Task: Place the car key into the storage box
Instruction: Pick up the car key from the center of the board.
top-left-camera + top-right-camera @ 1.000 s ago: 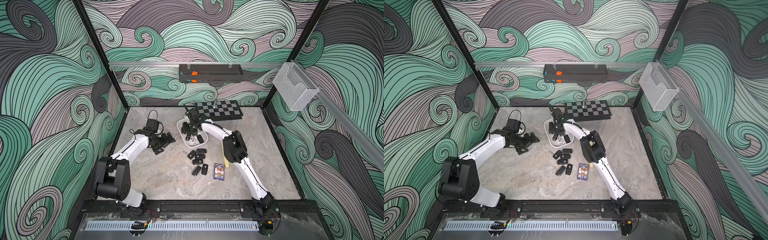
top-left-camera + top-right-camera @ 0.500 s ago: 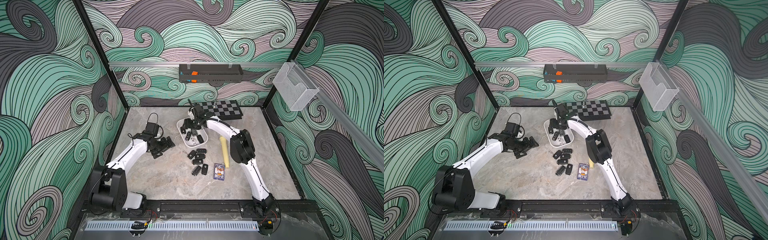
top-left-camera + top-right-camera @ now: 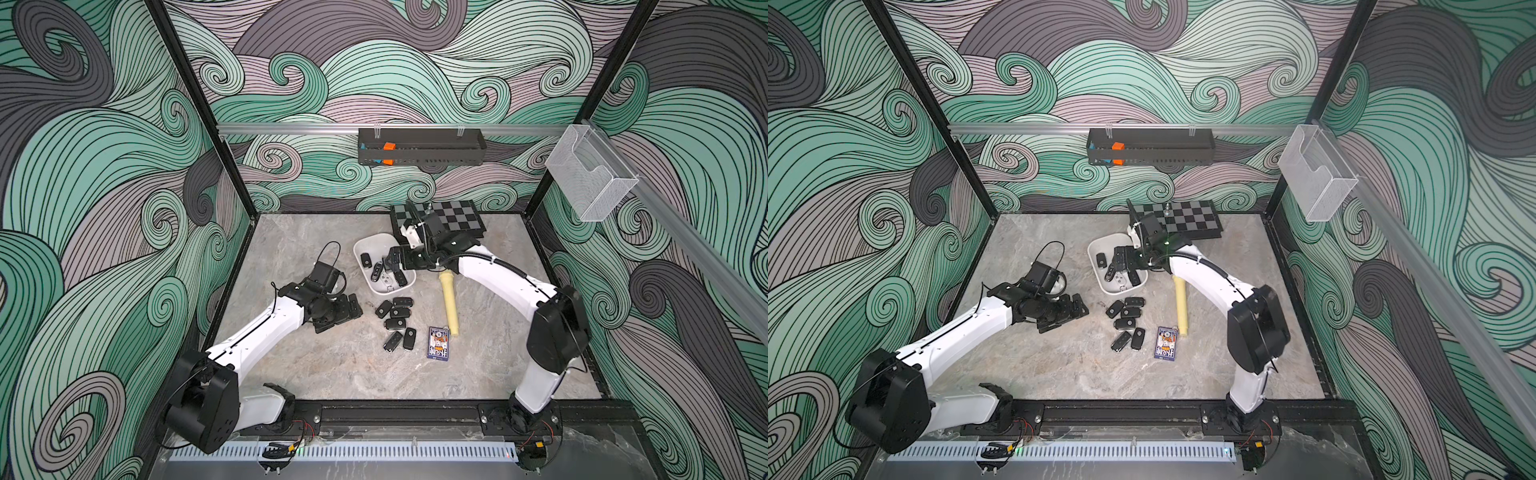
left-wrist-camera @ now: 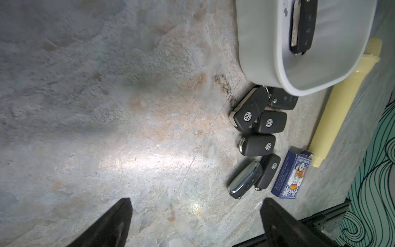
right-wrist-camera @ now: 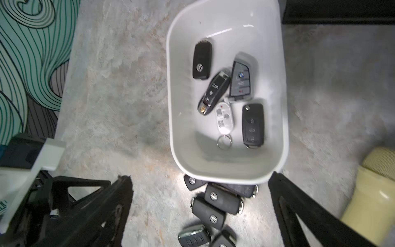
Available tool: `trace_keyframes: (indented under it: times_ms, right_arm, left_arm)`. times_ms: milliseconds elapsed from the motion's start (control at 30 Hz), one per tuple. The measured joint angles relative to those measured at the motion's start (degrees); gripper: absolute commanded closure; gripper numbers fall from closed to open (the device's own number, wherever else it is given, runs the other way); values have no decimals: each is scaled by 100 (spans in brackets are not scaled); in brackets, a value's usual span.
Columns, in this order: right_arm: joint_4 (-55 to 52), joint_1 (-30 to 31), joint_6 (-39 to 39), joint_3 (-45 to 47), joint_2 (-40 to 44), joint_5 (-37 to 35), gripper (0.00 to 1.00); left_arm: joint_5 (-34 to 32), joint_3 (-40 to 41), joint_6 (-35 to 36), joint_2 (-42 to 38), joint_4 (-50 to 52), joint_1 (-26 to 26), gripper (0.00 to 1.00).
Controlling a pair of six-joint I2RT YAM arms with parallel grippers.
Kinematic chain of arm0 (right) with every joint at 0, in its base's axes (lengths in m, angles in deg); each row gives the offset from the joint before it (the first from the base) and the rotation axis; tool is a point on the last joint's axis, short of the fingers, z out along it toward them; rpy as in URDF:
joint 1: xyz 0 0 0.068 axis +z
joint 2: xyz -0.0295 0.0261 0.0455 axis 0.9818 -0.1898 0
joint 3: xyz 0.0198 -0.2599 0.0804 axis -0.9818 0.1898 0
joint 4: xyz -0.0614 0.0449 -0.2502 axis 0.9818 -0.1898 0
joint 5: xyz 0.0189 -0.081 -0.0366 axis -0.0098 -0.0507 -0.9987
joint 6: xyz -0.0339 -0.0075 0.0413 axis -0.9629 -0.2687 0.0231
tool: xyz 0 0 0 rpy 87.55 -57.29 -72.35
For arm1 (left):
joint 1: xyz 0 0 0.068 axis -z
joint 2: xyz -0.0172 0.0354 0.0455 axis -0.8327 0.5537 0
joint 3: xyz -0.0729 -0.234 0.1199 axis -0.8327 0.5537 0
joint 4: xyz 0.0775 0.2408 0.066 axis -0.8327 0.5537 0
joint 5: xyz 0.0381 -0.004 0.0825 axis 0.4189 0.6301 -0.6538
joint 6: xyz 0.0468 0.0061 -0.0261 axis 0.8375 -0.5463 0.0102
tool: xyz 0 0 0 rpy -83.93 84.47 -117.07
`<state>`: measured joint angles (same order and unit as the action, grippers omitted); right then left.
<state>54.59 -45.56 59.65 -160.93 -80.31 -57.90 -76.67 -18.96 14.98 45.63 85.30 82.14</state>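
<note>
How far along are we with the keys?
Done: five car keys lie in the storage box. In hand: nothing; the right end effector is open over the box, the left end effector open over the table. Left: six more car keys beside the box.

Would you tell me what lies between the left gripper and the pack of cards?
A cluster of loose black car keys, seen in both top views and the left wrist view.
</note>
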Motion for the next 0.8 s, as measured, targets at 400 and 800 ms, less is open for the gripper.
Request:
trace_keyframes:
  times_ms: [400, 800]
  right_arm:
    - [-363, 0, 57, 2680, 2907, 297, 1]
    - [-632, 2, 599, 4277, 4245, 739, 1]
  left_arm:
    - [-575, 101, -92, 203, -11, 1045, 6]
    - [-1060, -688, 470, 1386, 42, 2063, 10]
